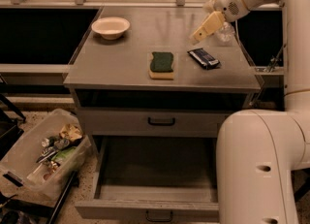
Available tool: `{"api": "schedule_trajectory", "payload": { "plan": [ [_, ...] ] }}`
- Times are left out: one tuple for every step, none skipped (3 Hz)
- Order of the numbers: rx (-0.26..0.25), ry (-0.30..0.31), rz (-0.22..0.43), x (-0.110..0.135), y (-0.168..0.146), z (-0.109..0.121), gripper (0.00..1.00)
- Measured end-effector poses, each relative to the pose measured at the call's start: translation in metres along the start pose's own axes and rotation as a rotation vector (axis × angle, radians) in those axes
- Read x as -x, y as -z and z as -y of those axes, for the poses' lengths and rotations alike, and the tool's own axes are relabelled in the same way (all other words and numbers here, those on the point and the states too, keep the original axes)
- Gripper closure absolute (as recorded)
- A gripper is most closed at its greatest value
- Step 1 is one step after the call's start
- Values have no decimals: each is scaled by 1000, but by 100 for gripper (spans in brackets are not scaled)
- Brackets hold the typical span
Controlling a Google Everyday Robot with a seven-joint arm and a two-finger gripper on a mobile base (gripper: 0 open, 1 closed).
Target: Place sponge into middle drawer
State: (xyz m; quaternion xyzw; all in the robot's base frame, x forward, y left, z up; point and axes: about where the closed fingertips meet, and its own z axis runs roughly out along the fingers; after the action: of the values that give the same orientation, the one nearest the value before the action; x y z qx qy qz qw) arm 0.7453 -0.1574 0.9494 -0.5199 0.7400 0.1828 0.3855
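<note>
The sponge (162, 64), yellow with its dark green side up, lies on the grey cabinet top (121, 58) near the front edge. My gripper (206, 27) hangs above the back right of the top, to the right of and behind the sponge, apart from it and holding nothing that I can see. The middle drawer (155, 191) is pulled out open below, with its black handle (159, 216) at the front. I see nothing inside it. The drawer one tier above (161, 121) is shut.
A dark blue snack wrapper (204, 57) lies right of the sponge. A pale bowl (110, 27) stands at the back left and a crumpled clear plastic bag at the back right. A plastic bin of rubbish (43, 155) sits on the floor left. My white arm (256, 169) fills the lower right.
</note>
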Motion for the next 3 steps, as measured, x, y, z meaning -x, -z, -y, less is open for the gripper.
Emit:
{"api": "schedule_trajectory", "payload": {
  "plan": [
    [27,-27,20,-11,-12,1,0],
    [209,-49,81,-20,-40,-35,0],
    [236,-66,102,-19,-64,-37,0]
  ]
}}
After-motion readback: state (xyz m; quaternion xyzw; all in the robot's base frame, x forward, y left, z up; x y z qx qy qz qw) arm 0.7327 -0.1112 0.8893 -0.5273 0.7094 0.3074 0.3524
